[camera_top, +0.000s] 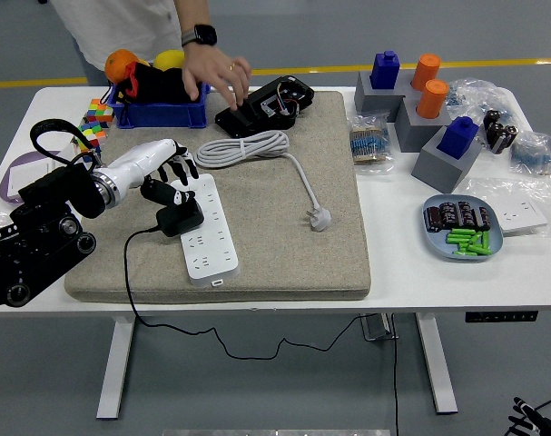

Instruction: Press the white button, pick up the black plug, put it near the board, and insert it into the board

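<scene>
A white power strip (205, 231) lies lengthwise on the grey mat (284, 227). The black plug (180, 218) sits on the strip's left side near its far end, its black cable trailing off the table's front. My left hand (169, 175) hovers just above and behind the plug with its black fingers spread, holding nothing. The strip's own white cable (248, 145) is coiled on the mat behind it, its white plug (319, 218) lying to the right. A person's hand (217, 74) is raised over the table's far side near a black device (261, 106).
A blue bin (157, 113) with fruit and colourful cubes (93, 123) stand at the far left. On the right are grey blocks (447, 159) with blue and orange caps, bags of parts and a blue plate (438, 238) of batteries.
</scene>
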Available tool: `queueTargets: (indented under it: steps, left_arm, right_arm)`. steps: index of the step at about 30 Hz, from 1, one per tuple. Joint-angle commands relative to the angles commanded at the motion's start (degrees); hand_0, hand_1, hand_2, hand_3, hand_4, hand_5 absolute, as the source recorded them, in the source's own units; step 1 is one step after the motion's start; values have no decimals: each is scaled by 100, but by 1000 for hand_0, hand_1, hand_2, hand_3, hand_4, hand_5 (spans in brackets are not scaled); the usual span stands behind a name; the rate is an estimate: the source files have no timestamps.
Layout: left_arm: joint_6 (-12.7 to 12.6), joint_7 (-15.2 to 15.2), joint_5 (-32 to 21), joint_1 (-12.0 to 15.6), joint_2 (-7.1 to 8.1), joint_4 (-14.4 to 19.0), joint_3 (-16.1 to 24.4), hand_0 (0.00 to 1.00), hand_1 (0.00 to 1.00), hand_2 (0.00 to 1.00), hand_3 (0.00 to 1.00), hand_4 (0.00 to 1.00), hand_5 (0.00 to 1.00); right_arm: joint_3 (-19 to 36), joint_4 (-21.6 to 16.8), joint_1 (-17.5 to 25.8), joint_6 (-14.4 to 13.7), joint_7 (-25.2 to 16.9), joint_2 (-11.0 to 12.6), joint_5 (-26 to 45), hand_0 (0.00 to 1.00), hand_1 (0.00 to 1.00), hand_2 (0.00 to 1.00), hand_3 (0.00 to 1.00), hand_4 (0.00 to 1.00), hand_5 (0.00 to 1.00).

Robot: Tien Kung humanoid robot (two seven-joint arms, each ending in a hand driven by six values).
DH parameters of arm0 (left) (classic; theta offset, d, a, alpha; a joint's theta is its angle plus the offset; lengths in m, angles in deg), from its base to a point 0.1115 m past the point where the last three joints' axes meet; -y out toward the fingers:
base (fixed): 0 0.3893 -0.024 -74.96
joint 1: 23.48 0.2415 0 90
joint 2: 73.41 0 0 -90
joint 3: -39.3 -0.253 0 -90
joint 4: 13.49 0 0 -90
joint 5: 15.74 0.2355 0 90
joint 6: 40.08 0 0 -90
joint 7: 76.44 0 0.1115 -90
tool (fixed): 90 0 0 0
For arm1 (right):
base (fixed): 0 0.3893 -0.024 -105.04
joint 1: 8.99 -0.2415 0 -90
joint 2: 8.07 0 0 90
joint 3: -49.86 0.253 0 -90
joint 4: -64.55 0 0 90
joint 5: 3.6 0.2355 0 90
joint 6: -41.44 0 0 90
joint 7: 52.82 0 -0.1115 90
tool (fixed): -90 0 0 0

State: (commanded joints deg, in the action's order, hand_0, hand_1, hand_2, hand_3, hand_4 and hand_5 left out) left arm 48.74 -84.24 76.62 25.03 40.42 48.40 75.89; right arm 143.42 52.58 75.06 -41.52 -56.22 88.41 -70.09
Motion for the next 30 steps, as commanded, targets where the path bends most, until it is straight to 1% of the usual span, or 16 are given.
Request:
queueTargets:
  steps: [6,12,17,25,30]
  left_arm:
    - [140,-76,168,-11,21,-12,-69,392,559,435,495,755,2]
    - [204,-95,119,6,60,23,-98,390,553,431,500,757,2]
    - [185,-62,71,27,13,-1,-125,388,550,430,503,765,2]
    - [155,-64,72,37,-106,5,-92,386,546,428,503,764,2]
    - [156,-64,66,45,-142,-54,-132,386,542,427,502,764,2]
  right_arm:
    - [6,-4,-5,1,-2,4,3,795,687,638,622,726,454]
    - [11,0,2,8,-1,2,-5,795,687,638,622,726,454]
    - [-6,-7,-6,4,-6,-4,12,795,687,638,622,726,453]
    - [-22,-3,-2,2,-1,-4,13,795,687,638,622,727,454]
    - [-36,-4,-7,2,-1,-3,22,795,687,638,622,727,454]
